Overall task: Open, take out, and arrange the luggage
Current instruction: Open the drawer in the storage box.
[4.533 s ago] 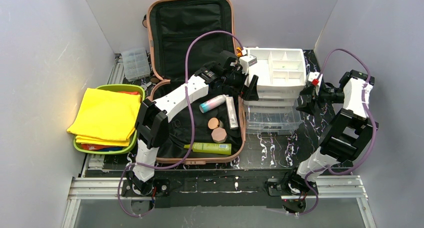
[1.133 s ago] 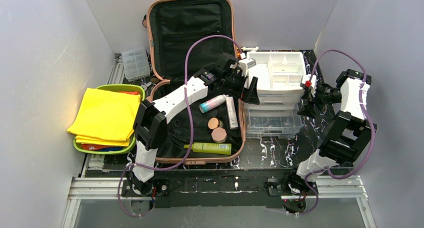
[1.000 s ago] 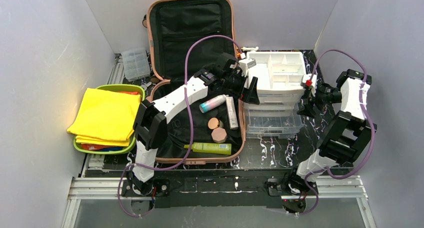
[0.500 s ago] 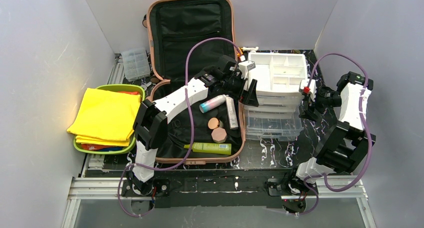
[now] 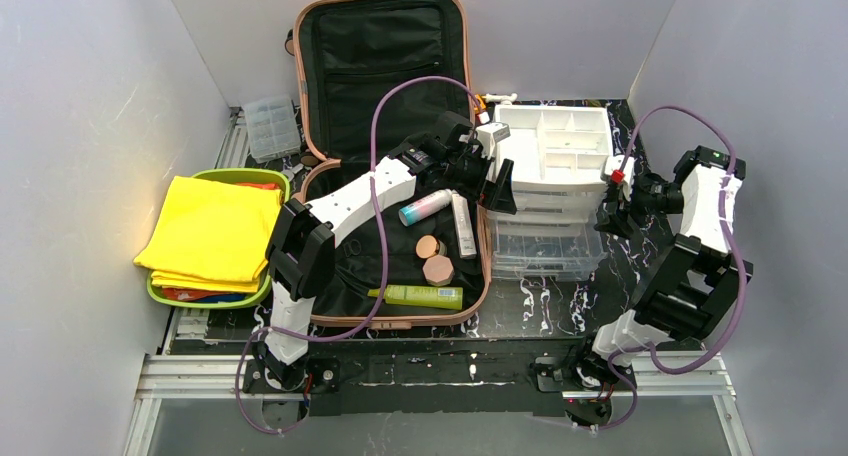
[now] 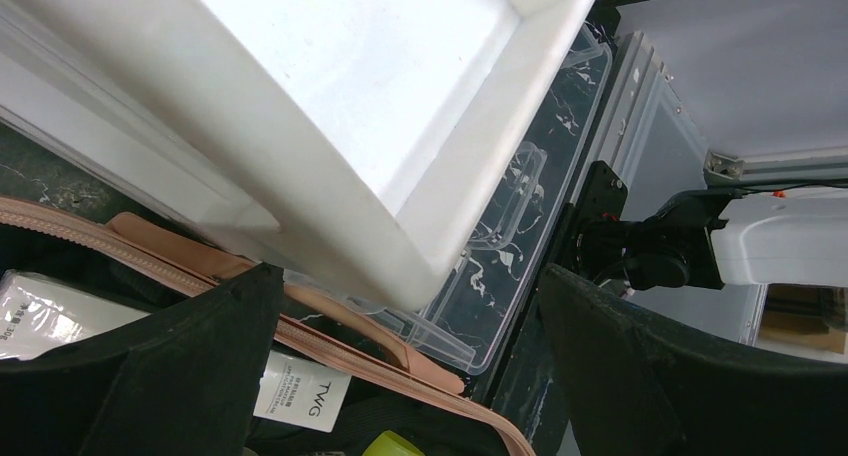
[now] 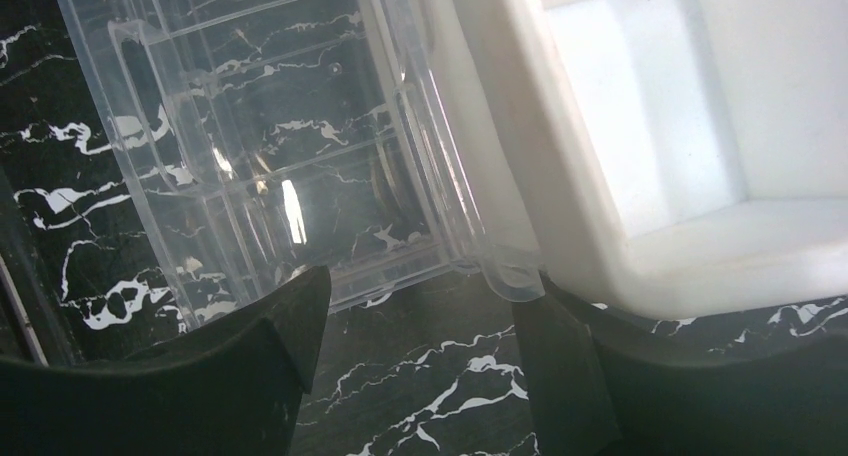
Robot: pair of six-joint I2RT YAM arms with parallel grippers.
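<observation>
While both grippers sit at the organiser, the luggage (image 5: 380, 66) lies open at centre-left. Its lid is propped against the far wall with the black lining facing out, and its base is flat on the table.

Left gripper (image 6: 408, 276): jaws spread about as wide as they go, holding nothing. It is over the right rim of the luggage base, with the salmon edge running under the fingers. The near-left corner of the white organiser tray (image 5: 555, 141) pokes into the gap, and I can't tell whether it touches either finger.

Right gripper (image 7: 420, 291): jaws apart, nothing clamped. It is on the right side of the clear drawer stack (image 5: 545, 241), with the corner of a clear drawer and the white tray's edge between the fingers. It is well apart from the luggage, with the whole organiser in between.

In the luggage base:
- spray bottle (image 5: 425, 207)
- white tube (image 5: 463, 226)
- two round compacts (image 5: 430, 246)
- green tube (image 5: 420, 296) along the near edge

Left of the luggage is a green tray (image 5: 160, 291) with a yellow cloth (image 5: 210, 231) on top. A small clear box (image 5: 271, 126) sits at far left.
</observation>
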